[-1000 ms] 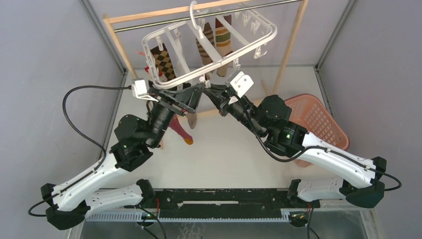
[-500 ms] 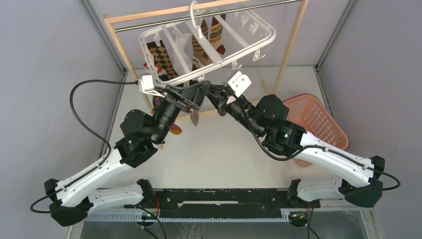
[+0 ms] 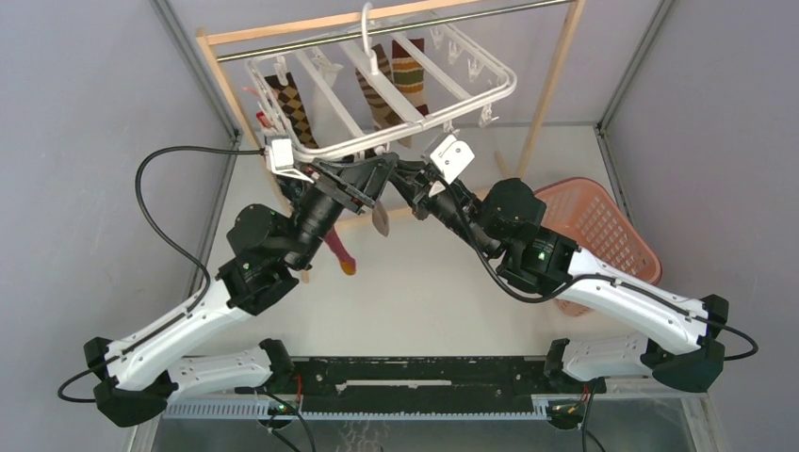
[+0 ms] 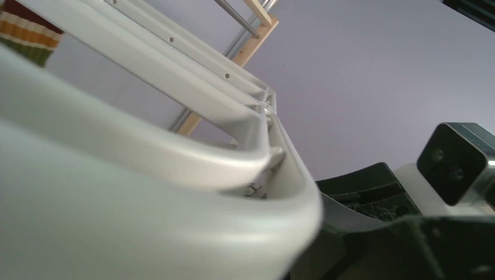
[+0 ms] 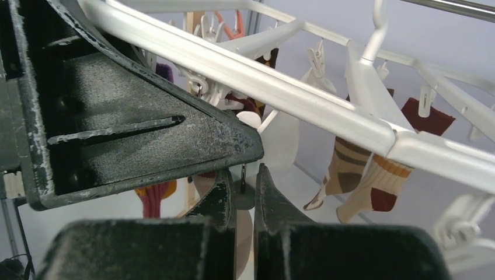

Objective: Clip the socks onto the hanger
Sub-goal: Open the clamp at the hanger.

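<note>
The hanger [image 5: 280, 87] is swinging back and lying flatter. Some socks [image 3: 407, 71] are hanging on it. The right gripper [image 5: 242, 186] is pinching a tan sock [image 3: 380, 221] just under it, not clipped yet. I cannot tell how the left gripper [image 3: 367, 174] is holding its fingers

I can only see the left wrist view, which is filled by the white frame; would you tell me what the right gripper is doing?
Observer: In the right wrist view, the right gripper has its fingers almost together just under the hanger rail. A pale sock sits in the narrow gap between them.
Operator: Thank you. Is the frame hung up properly?
Observer: From above, its hook sits over the metal rod.
Operator: Is there any other sock near the arms?
Observer: A pinkish red sock with a yellow toe hangs beside the left arm. Its upper end is hidden.
</note>
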Robot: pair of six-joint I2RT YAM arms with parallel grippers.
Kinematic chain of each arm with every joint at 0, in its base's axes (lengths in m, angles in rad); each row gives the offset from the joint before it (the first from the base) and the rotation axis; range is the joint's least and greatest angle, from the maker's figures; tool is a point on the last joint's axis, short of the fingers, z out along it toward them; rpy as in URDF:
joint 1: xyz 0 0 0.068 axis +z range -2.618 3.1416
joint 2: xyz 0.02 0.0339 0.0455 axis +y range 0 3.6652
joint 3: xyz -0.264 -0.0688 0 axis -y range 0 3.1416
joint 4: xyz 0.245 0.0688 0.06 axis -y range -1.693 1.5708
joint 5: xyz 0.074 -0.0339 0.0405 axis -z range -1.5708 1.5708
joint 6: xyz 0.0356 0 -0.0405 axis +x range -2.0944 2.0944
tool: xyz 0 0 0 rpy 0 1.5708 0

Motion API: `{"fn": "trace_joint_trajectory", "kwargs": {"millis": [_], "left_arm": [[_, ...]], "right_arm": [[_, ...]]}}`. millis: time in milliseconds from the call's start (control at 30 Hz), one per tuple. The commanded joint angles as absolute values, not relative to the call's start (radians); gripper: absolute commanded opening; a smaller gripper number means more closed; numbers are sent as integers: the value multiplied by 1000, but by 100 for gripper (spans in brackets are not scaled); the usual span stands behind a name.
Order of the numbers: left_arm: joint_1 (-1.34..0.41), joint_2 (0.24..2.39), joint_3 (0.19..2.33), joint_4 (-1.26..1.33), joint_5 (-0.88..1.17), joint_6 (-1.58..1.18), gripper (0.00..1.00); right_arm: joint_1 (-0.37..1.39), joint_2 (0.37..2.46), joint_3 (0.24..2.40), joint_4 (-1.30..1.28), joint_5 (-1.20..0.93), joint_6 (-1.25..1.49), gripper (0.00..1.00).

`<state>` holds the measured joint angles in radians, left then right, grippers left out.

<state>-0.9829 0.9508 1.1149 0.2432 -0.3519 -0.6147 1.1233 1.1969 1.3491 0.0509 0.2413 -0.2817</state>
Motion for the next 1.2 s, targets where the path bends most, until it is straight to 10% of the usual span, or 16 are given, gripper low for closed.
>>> {"fn": "trace_joint_trajectory", "kwargs": {"millis": [0, 300, 533, 733, 1167], "left_arm": [[-959, 956, 1172, 253, -339, -610, 40], [-951, 948, 1157, 249, -322, -620, 1], [-950, 935, 1138, 258, -323, -615, 0], [-948, 920, 1117, 264, -330, -615, 0], [-944, 911, 1095, 268, -320, -621, 0]], "right_arm": [[1142, 1179, 1350, 24, 153, -260, 0], [1145, 1187, 1350, 12, 150, -269, 0], [1145, 1181, 1337, 29, 192, -279, 3], [1142, 1148, 1294, 57, 237, -286, 49], [1133, 1149, 1293, 67, 251, -297, 50]]}}
